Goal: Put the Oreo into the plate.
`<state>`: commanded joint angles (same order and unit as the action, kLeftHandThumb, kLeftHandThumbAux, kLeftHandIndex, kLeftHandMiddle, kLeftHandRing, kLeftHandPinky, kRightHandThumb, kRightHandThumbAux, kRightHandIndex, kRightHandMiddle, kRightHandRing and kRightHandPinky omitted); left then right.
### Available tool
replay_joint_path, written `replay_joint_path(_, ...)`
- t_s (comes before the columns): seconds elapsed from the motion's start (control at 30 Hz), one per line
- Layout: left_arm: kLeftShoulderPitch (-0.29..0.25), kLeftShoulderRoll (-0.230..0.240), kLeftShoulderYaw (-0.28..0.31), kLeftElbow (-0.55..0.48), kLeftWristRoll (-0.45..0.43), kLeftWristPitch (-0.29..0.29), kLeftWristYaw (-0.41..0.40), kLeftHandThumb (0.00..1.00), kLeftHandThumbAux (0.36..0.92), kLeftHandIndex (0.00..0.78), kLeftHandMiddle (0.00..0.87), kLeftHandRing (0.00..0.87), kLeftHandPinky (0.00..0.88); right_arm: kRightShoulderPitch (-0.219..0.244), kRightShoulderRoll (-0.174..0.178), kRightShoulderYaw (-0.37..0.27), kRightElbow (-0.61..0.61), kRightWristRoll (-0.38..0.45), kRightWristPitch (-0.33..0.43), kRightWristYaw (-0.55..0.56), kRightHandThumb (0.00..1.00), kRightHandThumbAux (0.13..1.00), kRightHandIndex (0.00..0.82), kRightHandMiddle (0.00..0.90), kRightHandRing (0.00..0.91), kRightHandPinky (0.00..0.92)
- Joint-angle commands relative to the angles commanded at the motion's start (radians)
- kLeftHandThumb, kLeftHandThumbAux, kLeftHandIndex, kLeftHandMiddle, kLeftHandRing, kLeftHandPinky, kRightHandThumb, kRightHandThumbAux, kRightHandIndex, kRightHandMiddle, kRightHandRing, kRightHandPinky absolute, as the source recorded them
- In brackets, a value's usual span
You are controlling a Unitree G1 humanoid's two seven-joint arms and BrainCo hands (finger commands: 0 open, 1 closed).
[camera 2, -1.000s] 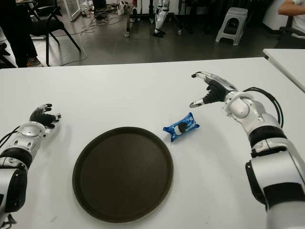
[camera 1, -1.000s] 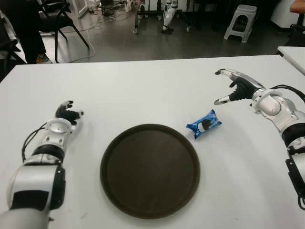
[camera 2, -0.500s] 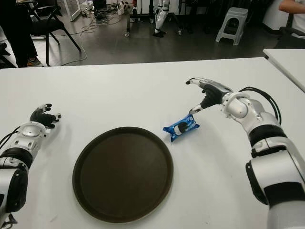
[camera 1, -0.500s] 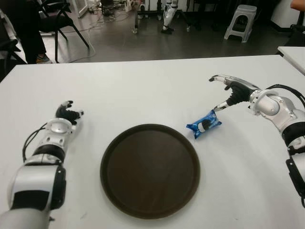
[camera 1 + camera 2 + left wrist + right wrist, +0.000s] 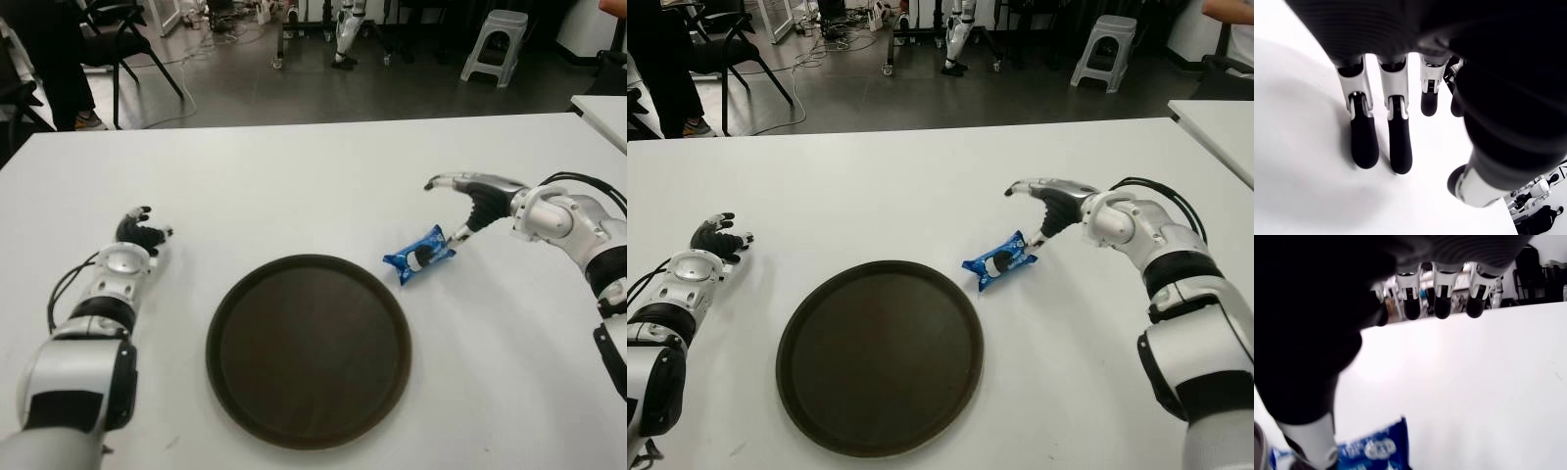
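The Oreo (image 5: 419, 254) is a small blue pack lying on the white table (image 5: 294, 186), just off the right rim of the plate. The plate (image 5: 309, 362) is a round dark brown tray in front of me, with nothing on it. My right hand (image 5: 458, 208) hovers just right of and above the pack, open, fingers (image 5: 1435, 303) spread over it and the thumb (image 5: 1308, 431) tip down at the pack's right end (image 5: 1371, 450). My left hand (image 5: 137, 231) shows on the table left of the plate, fingers (image 5: 1393, 142) relaxed and holding nothing.
Beyond the table's far edge there is floor with black chairs (image 5: 118, 39), a grey stool (image 5: 495, 44) and a standing person (image 5: 49, 59) at the far left. A second white table (image 5: 602, 108) shows at the right edge.
My right hand has come down and leftward toward the Oreo pack, its thumb tip now at the pack's right end. The pack, the plate and my left hand have not moved.
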<state>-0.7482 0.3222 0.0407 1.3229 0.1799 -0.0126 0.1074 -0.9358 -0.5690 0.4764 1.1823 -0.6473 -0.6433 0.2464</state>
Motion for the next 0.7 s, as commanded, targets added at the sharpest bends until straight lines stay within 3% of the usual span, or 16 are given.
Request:
replay_joint_path(0.4,0.004,0.000,-0.001,0.001,-0.004,-0.001,0.004,0.285,0.760,0.127,0.126,0.154,0.183,-0.002,-0.016,0.011,-0.029,-0.013,-0.006,0.030,0.000,0.810,0.019,0.018,0.005,0.031)
replay_joint_path(0.7,0.004,0.001,-0.001,0.001,-0.004,0.003,0.002,0.223,0.760,0.110,0.124,0.150,0.162,0.001,-0.022,0.008,-0.049,-0.006,-0.017,0.084,0.000,0.822,0.008,0.005,0.001,0.029)
